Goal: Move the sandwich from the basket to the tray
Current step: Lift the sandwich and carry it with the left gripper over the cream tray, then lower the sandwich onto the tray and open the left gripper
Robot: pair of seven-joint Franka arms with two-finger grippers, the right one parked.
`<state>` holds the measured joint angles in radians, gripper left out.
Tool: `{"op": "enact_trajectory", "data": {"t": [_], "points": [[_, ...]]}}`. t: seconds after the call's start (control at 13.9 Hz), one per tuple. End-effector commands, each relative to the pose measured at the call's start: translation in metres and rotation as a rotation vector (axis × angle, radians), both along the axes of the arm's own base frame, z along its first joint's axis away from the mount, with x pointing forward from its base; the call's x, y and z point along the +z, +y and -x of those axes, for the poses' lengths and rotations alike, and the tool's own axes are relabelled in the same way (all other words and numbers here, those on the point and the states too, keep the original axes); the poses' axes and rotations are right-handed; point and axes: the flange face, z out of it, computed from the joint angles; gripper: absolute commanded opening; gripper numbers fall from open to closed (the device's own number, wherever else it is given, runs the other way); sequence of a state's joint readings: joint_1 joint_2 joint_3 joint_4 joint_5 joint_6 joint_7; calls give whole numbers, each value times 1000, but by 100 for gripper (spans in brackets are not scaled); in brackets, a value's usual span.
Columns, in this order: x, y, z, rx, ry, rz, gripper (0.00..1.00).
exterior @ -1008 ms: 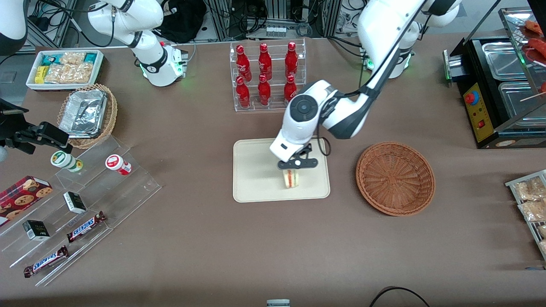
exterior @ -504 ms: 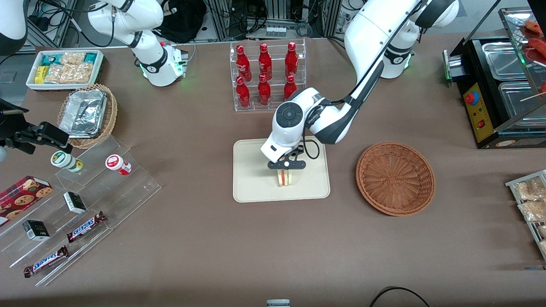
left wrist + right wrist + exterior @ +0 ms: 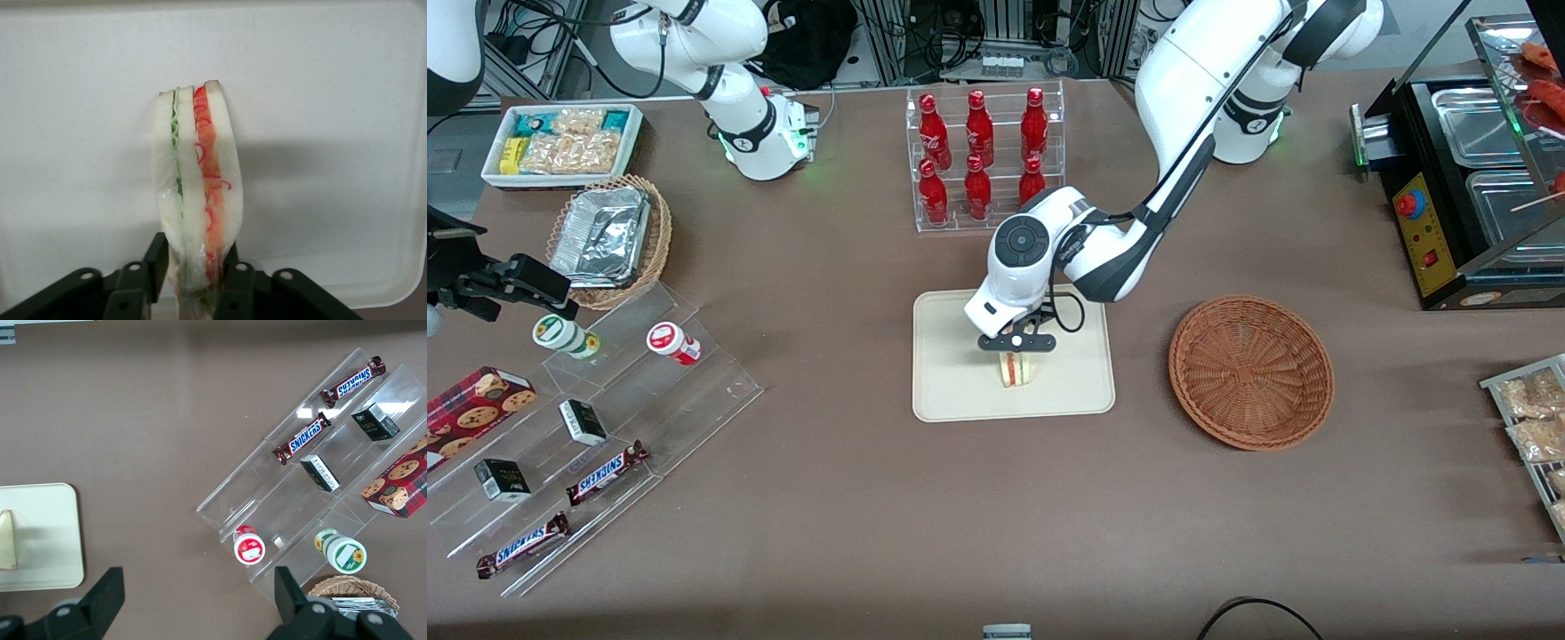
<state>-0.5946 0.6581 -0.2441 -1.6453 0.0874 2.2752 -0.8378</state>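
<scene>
Sandwich [image 3: 1015, 369] stands upright on the cream tray [image 3: 951, 391], between the left gripper's opening fingers; Snickers bars [image 3: 302, 439] lie toward the parked arm's end from that tray.

Bright, even overhead light; soft shadows, sharp focus.

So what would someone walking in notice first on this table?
Probably the white arm's gripper opening around a little sandwich, set down on the middle of the cream tray. Beside the tray, toward the working arm's end, sits an empty reddish wicker basket, with a rack of red bottles farther from the front camera.
</scene>
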Motion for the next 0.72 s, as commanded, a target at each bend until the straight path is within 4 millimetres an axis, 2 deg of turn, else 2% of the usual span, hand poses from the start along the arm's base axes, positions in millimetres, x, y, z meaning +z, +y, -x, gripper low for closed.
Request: {"op": "enact_trajectory", "data": {"t": [0.0, 0.14, 0.29, 0.36, 0.5, 0.65], "points": [[15, -1, -3, 5, -28, -5, 100], [42, 7, -6, 29, -34, -19, 100], [86, 22, -14, 116, -57, -31, 100], [113, 37, -22, 151, -67, -33, 100], [163, 80, -36, 203, -66, -58, 100], [205, 108, -41, 246, -85, -59, 100]]}}
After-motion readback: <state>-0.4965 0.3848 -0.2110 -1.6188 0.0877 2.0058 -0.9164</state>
